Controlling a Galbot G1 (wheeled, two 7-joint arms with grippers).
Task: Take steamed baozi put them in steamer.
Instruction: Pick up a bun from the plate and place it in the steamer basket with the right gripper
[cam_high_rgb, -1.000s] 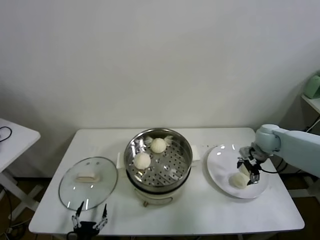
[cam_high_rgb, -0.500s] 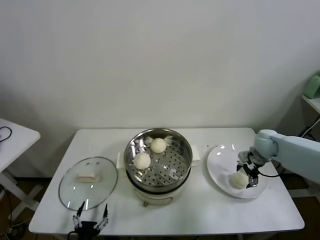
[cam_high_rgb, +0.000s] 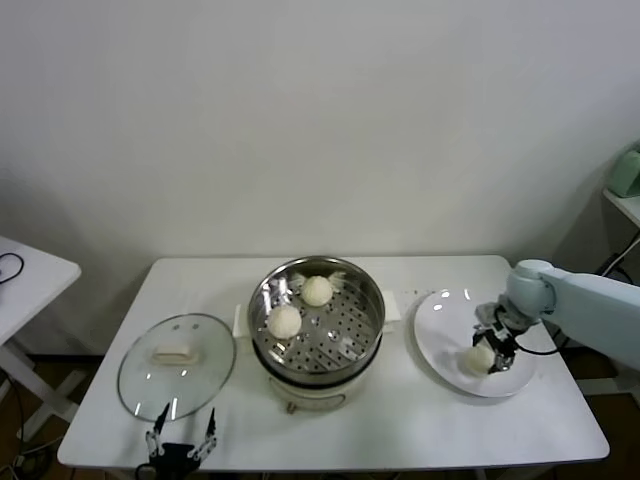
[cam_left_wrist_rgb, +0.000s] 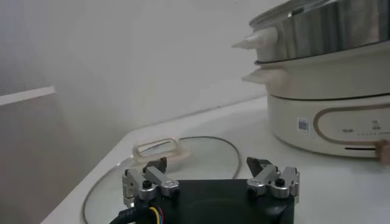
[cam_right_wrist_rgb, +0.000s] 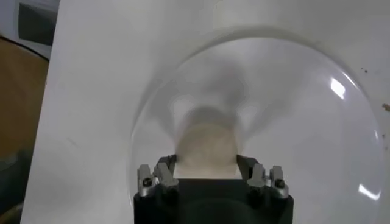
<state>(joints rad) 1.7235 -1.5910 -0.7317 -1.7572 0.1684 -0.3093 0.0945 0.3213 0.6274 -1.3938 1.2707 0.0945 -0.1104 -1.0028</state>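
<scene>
Nearest to me, my left pincer hangs parked at the near left edge of the bench, its fingers spread wide with nothing between them. Just beyond it the glass lid lies flat on the bench, its cream handle up, left of the steamer.

Over on the right, my right pincer is down on the white plate, reaching in from the right side. Its fingers sit close on both sides of a baozi, pressed against the bun as far as the wrist view shows, so I am grasping it. The bun rests on the plate's near right part, not lifted off that I can tell.

At the middle of the bench stands the steamer, a shiny steel pot on a cream base. Two more baozi lie on its perforated tray: one toward the near left, one farther back near the middle. They are apart from each other, and the right half of the tray is bare metal.
</scene>
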